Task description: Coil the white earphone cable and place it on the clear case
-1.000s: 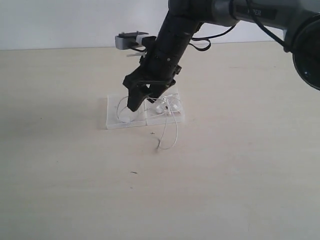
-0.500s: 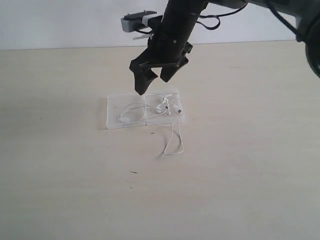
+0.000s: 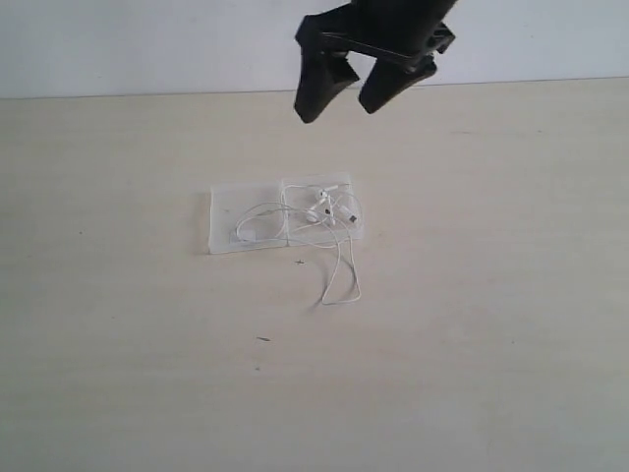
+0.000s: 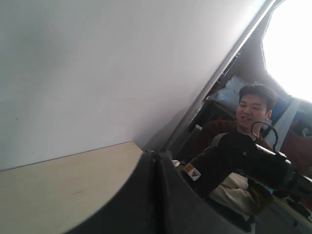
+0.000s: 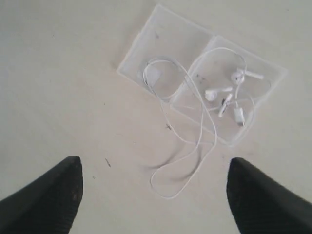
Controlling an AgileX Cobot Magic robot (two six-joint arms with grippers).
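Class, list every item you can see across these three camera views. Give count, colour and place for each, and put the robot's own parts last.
white earphone cable: one, white, earbuds and most of the wire on the clear case, one loop trailing off onto the table
clear case: one, translucent, two joined halves lying flat on the table
dark specks: at least two, dark, on the table near the case
table: one, pale beige
wall: one, white, behind the table
person: one, dark hair, background of the left wrist view
right end effector: one, black, open and empty, high above the table
left end effector: one, dark, fingers together, seen only in its own wrist view
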